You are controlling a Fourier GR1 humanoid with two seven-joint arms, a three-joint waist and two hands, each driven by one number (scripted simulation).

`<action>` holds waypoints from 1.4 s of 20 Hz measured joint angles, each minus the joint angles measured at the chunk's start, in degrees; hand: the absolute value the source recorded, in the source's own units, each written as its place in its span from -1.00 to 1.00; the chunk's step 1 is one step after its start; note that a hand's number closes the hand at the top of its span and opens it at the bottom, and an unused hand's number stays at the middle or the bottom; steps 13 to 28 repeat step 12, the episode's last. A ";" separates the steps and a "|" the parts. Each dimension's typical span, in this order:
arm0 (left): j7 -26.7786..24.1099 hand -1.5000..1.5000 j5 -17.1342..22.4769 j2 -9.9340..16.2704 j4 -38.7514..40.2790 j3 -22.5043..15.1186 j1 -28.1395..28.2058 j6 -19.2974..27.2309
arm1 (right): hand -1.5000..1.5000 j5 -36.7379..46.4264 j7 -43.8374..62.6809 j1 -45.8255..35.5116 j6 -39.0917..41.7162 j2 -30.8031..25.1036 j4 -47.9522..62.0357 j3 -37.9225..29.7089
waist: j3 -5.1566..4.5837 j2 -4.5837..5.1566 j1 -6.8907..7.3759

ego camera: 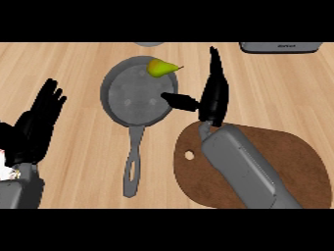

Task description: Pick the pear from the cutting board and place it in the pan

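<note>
One pear (162,67), one pan (133,98), one cutting board (299,157)

Counter (68,63): you see pale wood, grain running front to back.
Top right edge: you see a grey appliance (279,47), cut off.
Top centre edge: a grey round object (149,44), barely showing.
Light: even.

You're seeing the wooden counter (68,63) carrying the pan (130,95) and (beside it) the cutting board (299,162).
</note>
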 measured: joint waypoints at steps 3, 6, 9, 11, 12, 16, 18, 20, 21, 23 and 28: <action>0.36 0.00 0.01 0.04 -0.82 0.14 0.60 0.03 | -1.00 -2.54 -3.77 9.33 0.74 -1.02 -10.57 2.45 | -0.01 -0.10 -0.47; 0.61 0.00 -0.82 -0.90 -1.25 -0.72 0.72 0.68 | -1.00 -2.46 -4.74 17.29 2.23 -3.49 -20.45 5.10 | -0.03 -0.05 -0.47; 0.23 0.00 -0.28 -0.52 -0.63 0.24 0.17 -0.49 | -1.00 -1.30 -5.50 23.08 3.40 -4.94 -26.60 5.70 | -0.06 0.08 -0.12; -0.03 0.00 -0.50 -0.96 -1.38 0.05 0.99 -0.64 | -1.00 -0.39 -5.65 26.75 4.17 -6.22 -30.57 5.92 | -0.07 0.11 0.04; 0.49 0.00 -0.66 -1.09 -0.83 -0.12 -0.02 -0.63 | -1.00 0.97 -5.20 28.20 4.31 -6.31 -31.78 6.41 | -0.08 0.14 0.06; 0.49 0.00 -0.66 -1.09 -0.83 -0.12 -0.02 -0.63 | -1.00 0.97 -5.20 28.20 4.31 -6.31 -31.78 6.41 | -0.08 0.14 0.06; 0.49 0.00 -0.66 -1.09 -0.83 -0.12 -0.02 -0.63 | -1.00 0.97 -5.20 28.20 4.31 -6.31 -31.78 6.41 | -0.08 0.14 0.06; 0.49 0.00 -0.66 -1.09 -0.83 -0.12 -0.02 -0.63 | -1.00 0.97 -5.20 28.20 4.31 -6.31 -31.78 6.41 | -0.08 0.14 0.06; 0.49 0.00 -0.66 -1.09 -0.83 -0.12 -0.02 -0.63 | -1.00 0.97 -5.20 28.20 4.31 -6.31 -31.78 6.41 | -0.08 0.14 0.06; 0.49 0.00 -0.66 -1.09 -0.83 -0.12 -0.02 -0.63 | -1.00 0.97 -5.20 28.20 4.31 -6.31 -31.78 6.41 | -0.08 0.14 0.06; 0.49 0.00 -0.66 -1.09 -0.83 -0.12 -0.02 -0.63 | -1.00 0.97 -5.20 28.20 4.31 -6.31 -31.78 6.41 | -0.08 0.14 0.06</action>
